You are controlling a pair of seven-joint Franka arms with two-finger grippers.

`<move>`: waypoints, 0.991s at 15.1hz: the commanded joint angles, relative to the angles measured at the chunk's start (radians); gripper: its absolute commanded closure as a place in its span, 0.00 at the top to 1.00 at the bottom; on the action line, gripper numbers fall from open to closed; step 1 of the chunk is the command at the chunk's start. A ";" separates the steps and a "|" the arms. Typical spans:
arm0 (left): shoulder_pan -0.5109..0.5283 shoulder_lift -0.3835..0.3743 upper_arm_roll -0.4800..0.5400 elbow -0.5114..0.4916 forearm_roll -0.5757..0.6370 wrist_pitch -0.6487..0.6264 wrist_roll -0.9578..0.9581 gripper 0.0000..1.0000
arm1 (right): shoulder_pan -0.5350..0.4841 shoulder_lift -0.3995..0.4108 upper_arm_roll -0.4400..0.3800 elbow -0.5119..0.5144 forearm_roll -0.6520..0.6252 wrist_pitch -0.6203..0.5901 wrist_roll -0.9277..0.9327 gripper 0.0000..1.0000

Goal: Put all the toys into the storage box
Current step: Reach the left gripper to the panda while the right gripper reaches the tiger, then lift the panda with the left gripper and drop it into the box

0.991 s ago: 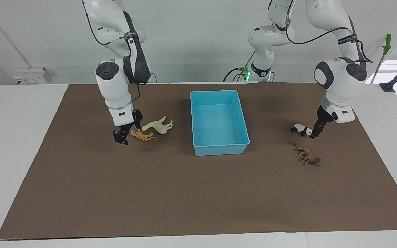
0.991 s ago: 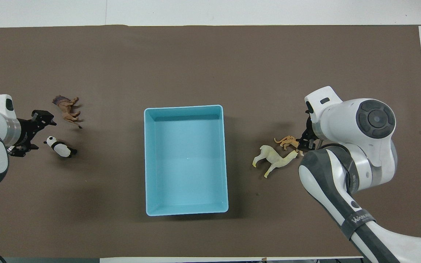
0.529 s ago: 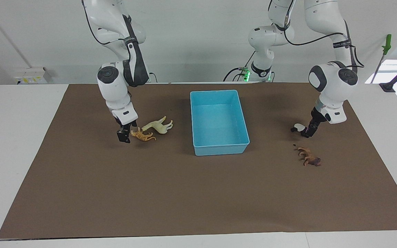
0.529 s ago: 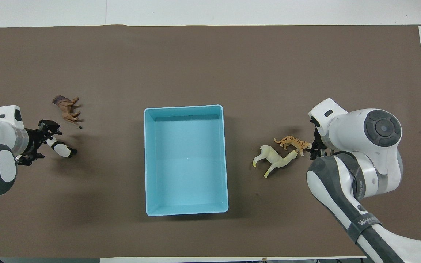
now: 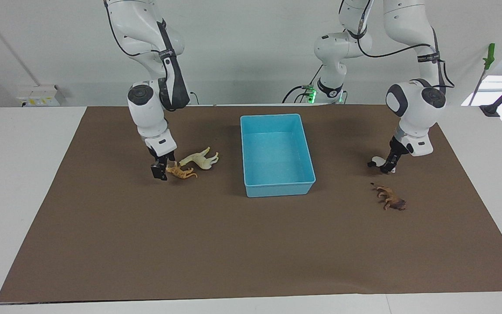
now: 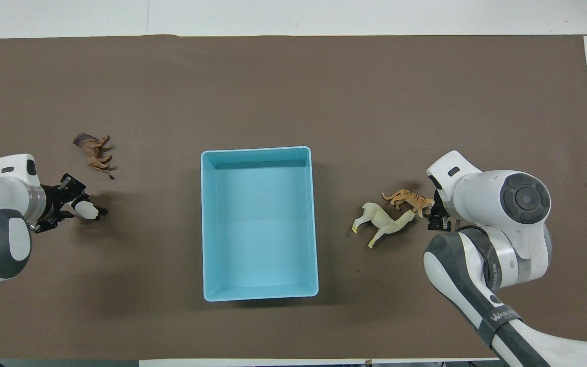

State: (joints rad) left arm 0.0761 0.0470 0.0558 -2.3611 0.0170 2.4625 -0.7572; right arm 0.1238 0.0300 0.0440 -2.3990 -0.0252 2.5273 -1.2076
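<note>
The light-blue storage box (image 5: pixel 277 190) stands empty mid-table, also in the overhead view (image 6: pixel 260 295). The orange tiger (image 5: pixel 181 173) (image 6: pixel 408 198) and the cream horse (image 5: pixel 198 159) (image 6: pixel 382 221) lie side by side toward the right arm's end. My right gripper (image 5: pixel 162 168) (image 6: pixel 433 214) is low at the tiger's head end, open. The panda (image 5: pixel 377 162) (image 6: pixel 88 210) lies toward the left arm's end. My left gripper (image 5: pixel 389 167) (image 6: pixel 59 204) is open, down around its head end. The brown maned animal (image 5: pixel 389 198) (image 6: pixel 92 149) lies farther from the robots than the panda.
A brown mat (image 5: pixel 233 244) covers most of the white table (image 5: pixel 15 174). A green-handled tool (image 5: pixel 489 56) leans up past the left arm's end of the table.
Both grippers have come lower. The left gripper has slid over the panda's head end. The right gripper has shifted to the tiger's head end. The toys have not moved.
</note>
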 commanded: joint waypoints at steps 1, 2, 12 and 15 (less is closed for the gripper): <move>-0.001 -0.030 -0.004 -0.027 0.015 0.013 -0.022 0.00 | -0.012 -0.027 0.004 -0.038 0.013 0.034 -0.032 0.97; -0.004 -0.026 -0.004 -0.018 0.015 0.009 -0.025 0.00 | -0.013 -0.021 0.004 -0.042 0.013 0.041 -0.033 0.97; -0.208 -0.021 -0.016 0.499 -0.100 -0.583 -0.112 0.00 | -0.016 0.004 0.004 -0.055 0.013 0.096 -0.036 0.84; -0.356 -0.035 -0.051 0.485 -0.101 -0.568 -0.276 0.00 | -0.016 0.004 0.004 -0.057 0.013 0.096 -0.036 0.83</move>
State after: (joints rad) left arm -0.1885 0.0135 0.0068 -1.8688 -0.0744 1.8970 -0.9337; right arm 0.1215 0.0371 0.0425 -2.4391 -0.0252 2.5993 -1.2079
